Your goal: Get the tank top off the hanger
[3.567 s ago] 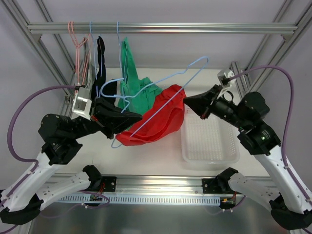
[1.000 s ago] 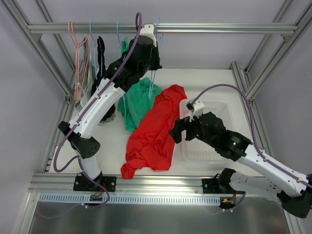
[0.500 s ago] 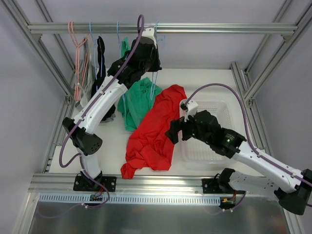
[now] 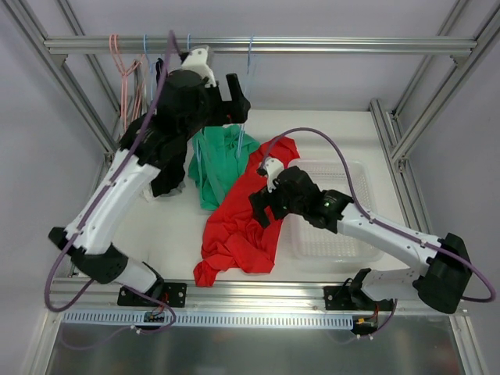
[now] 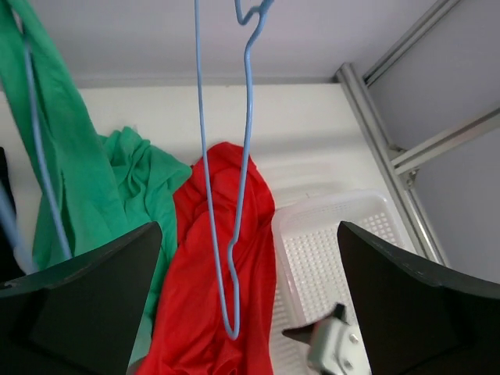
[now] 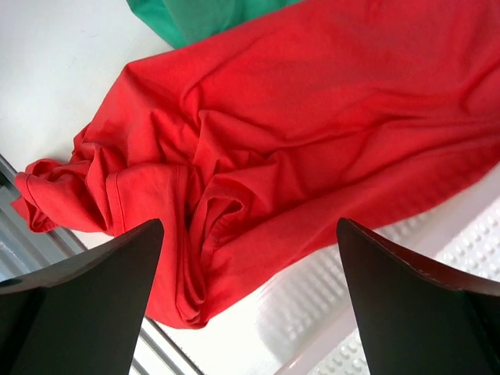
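Fabric of the red top [image 4: 234, 234] lies beside the basket's [image 4: 344, 234] left rim, and the right gripper [image 4: 262, 207], jaws wide and empty, covers the top's middle from above. The top lies crumpled on the white table [image 4: 328, 129], from the near edge toward the centre, off the blue hanger [image 5: 249, 117]. That hanger hangs bare from the far rail [image 4: 351, 44], before the left gripper [image 5: 248, 234], whose fingers are spread and hold nothing. A dark garment [image 4: 166, 186] is half hidden behind the left arm. Walls are pale grey.

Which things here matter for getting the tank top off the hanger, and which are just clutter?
Job:
- red tank top, lying on the table
- blue hanger, bare, on the rail
- left tool, open at the hanger
- right tool, open over the top

Clutter:
- green garment
- dark garment
- pink hanger
- basket
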### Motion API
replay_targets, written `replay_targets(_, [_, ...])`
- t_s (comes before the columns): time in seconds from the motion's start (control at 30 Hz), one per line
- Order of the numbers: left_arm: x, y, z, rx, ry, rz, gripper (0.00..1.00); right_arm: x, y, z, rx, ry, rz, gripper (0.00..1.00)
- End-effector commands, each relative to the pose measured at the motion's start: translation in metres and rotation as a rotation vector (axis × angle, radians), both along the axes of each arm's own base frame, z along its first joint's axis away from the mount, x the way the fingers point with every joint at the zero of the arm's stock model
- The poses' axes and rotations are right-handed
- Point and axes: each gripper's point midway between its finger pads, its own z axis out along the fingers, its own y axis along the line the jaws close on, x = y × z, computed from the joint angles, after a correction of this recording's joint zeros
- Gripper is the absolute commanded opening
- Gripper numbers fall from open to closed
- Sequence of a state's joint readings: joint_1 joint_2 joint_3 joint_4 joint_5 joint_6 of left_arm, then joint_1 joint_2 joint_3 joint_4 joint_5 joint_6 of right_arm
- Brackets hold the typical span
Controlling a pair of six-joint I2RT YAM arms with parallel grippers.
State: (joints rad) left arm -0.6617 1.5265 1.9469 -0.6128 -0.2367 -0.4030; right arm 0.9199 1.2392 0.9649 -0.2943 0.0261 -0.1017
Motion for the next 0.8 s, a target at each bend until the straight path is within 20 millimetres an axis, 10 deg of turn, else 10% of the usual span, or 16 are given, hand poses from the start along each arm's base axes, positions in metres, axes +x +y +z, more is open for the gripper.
replay_targets(0.0, [-0.042, 0.027, 0.05, -0.068, -0.122, -0.017, 0.99, 0.015, 0.024, 0.019, 0.015, -0.07, 0.093, 0.99])
replay_targets(0.27, [-0.117, 0.099, 0.039, -0.112, -0.18, 0.043, 0.99, 0.019, 0.059, -0.045, -0.099, 0.1, 0.182, 1.0])
replay_targets(0.6, [-0.166, 0.148, -0.057, -0.011, -0.171, 0.055, 0.99, 0.006, 0.069, -0.147, -0.265, 0.204, 0.029, 0.97])
replay_targets(0.67, [-0.176, 0.156, -0.061, -0.017, -0.201, 0.046, 0.99, 0.006, 0.059, -0.153, -0.282, 0.17, -0.01, 0.78])
replay_targets(0.77, [-0.187, 0.163, -0.077, -0.013, -0.221, 0.032, 0.99, 0.007, 0.055, -0.147, -0.239, 0.138, -0.039, 0.13])
